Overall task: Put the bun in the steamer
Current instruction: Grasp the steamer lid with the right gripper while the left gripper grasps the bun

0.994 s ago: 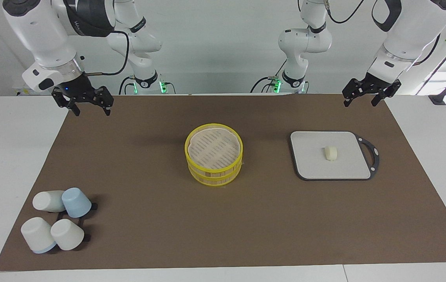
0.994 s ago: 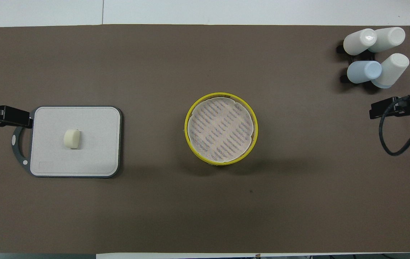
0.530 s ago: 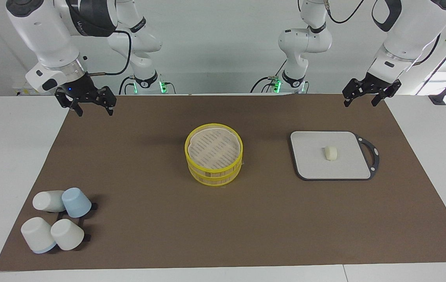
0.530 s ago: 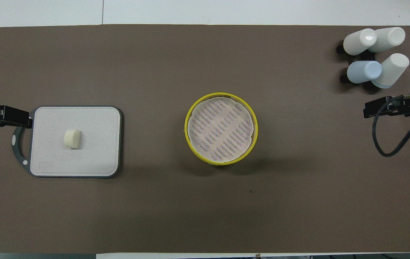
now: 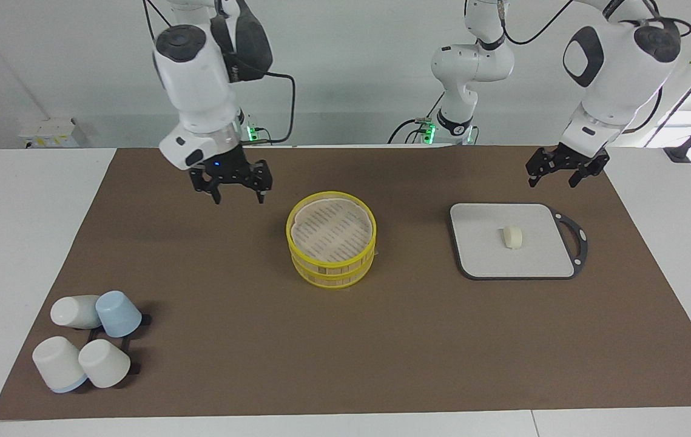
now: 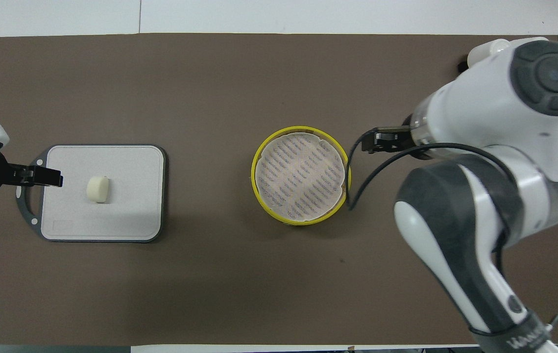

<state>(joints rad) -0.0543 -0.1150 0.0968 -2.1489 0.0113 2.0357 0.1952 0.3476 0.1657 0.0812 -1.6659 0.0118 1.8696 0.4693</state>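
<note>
The bun (image 5: 512, 237) lies on the board (image 5: 485, 258) — left gripper (image 5: 565, 170) above its edge, right gripper (image 5: 235, 189) beside the steamer (image 5: 331, 262), both with fingers apart.

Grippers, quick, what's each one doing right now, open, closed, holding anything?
Left gripper: open, empty, up over the table near the board.
Right gripper: open, empty, up over the mat beside the steamer.

White arms (image 5: 199, 79), dark joint caps, black cables, black end effectors.
</note>
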